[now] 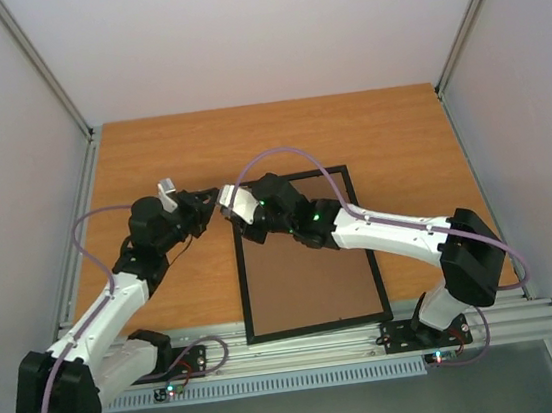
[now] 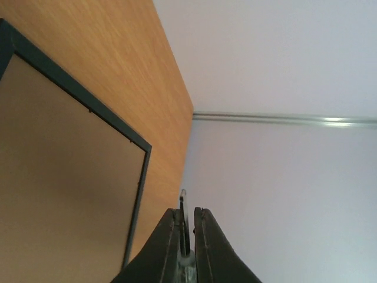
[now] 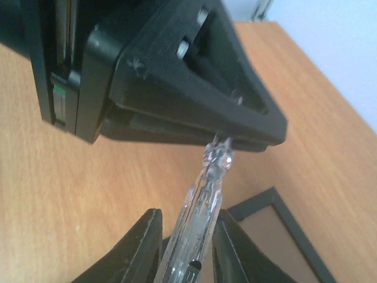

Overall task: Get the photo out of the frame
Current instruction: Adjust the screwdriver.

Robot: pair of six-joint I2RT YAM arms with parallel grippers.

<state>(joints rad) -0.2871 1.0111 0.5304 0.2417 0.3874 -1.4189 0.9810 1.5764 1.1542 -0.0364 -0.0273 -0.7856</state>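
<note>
Jaws narrow on both arms: left gripper (image 1: 205,203) and right gripper (image 1: 227,204) meet in mid-air, the left pinching a slim tool with a clear handle (image 3: 203,215) (looks like a screwdriver), the right opening around it. Below them the frame (image 1: 317,330) lies back-up on the counter (image 1: 148,152), with the brown backing board (image 1: 311,283) showing. The photo is not visible, presumably still underneath. Risk: the left grip looks tip-only, so an early right release would drop it onto the board.
</note>
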